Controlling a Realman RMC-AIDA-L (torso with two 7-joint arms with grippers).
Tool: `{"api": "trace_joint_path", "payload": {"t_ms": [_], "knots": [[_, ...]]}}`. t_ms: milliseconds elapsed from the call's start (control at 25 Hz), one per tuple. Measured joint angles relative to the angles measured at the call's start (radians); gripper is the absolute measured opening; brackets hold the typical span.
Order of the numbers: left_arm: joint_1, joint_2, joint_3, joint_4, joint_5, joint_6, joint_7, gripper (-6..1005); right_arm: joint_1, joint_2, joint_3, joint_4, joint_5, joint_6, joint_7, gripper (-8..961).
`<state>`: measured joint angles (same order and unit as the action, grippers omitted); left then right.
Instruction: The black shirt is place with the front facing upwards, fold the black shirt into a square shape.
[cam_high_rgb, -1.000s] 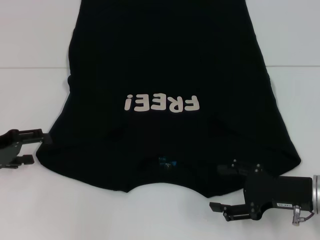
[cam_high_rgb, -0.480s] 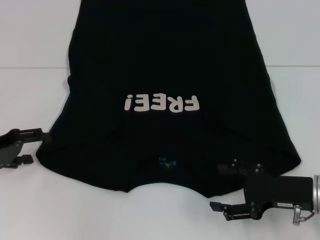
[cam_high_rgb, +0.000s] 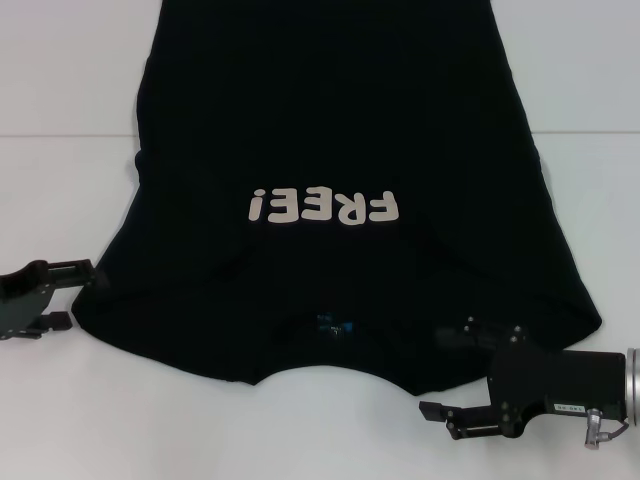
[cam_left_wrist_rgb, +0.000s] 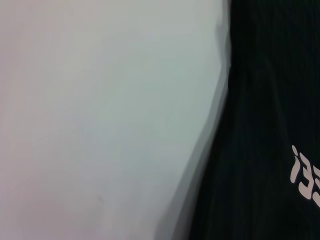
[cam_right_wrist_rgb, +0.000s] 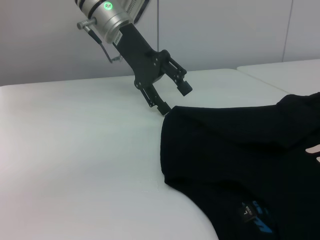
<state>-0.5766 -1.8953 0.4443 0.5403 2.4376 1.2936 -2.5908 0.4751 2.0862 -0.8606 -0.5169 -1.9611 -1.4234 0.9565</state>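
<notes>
The black shirt (cam_high_rgb: 340, 120) lies flat on the white table, front up, with its collar toward me and the off-white "FREE!" lettering (cam_high_rgb: 325, 207) reading upside down. A small blue neck label (cam_high_rgb: 335, 325) shows at the collar. My left gripper (cam_high_rgb: 78, 296) is open and low at the tip of the shirt's left sleeve. The right wrist view shows the left gripper (cam_right_wrist_rgb: 174, 100) with one finger beside the sleeve corner of the shirt (cam_right_wrist_rgb: 250, 155). My right gripper (cam_high_rgb: 435, 373) is open at the shirt's near right shoulder, its upper finger over the cloth.
The white table (cam_high_rgb: 60, 200) extends on both sides of the shirt, with a seam line (cam_high_rgb: 60, 136) running across it farther back. A pale wall (cam_right_wrist_rgb: 225, 30) stands beyond the table in the right wrist view.
My left gripper has shifted slightly down and to the right at the sleeve tip. The right gripper and the shirt have barely moved.
</notes>
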Motion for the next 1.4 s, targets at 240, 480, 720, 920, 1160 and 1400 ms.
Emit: {"api": "trace_joint_path", "payload": {"t_ms": [240, 480, 720, 920, 1160, 1400], "knots": [[0.001, -0.004, 0.001, -0.001, 0.000, -0.019, 0.000, 909, 0.000, 0.000, 0.001, 0.000, 0.004, -0.007, 0.000, 956], [0.001, -0.004, 0.002, -0.010, 0.000, -0.021, 0.000, 909, 0.000, 0.000, 0.002, 0.000, 0.004, -0.008, 0.004, 956], [0.000, -0.006, 0.002, -0.015, 0.000, -0.025, 0.000, 908, 0.002, 0.000, -0.002, 0.000, 0.004, -0.008, 0.016, 956], [-0.005, -0.007, 0.001, -0.026, -0.002, -0.036, 0.000, 909, 0.002, 0.000, -0.004, 0.000, 0.004, -0.008, 0.016, 956], [-0.022, -0.019, 0.003, -0.027, -0.001, -0.041, 0.003, 905, 0.001, 0.000, -0.006, 0.000, 0.005, -0.008, 0.016, 956], [-0.036, -0.032, 0.011, -0.028, 0.000, -0.041, 0.009, 885, 0.000, 0.000, -0.001, 0.000, 0.005, -0.016, 0.016, 955]]}}
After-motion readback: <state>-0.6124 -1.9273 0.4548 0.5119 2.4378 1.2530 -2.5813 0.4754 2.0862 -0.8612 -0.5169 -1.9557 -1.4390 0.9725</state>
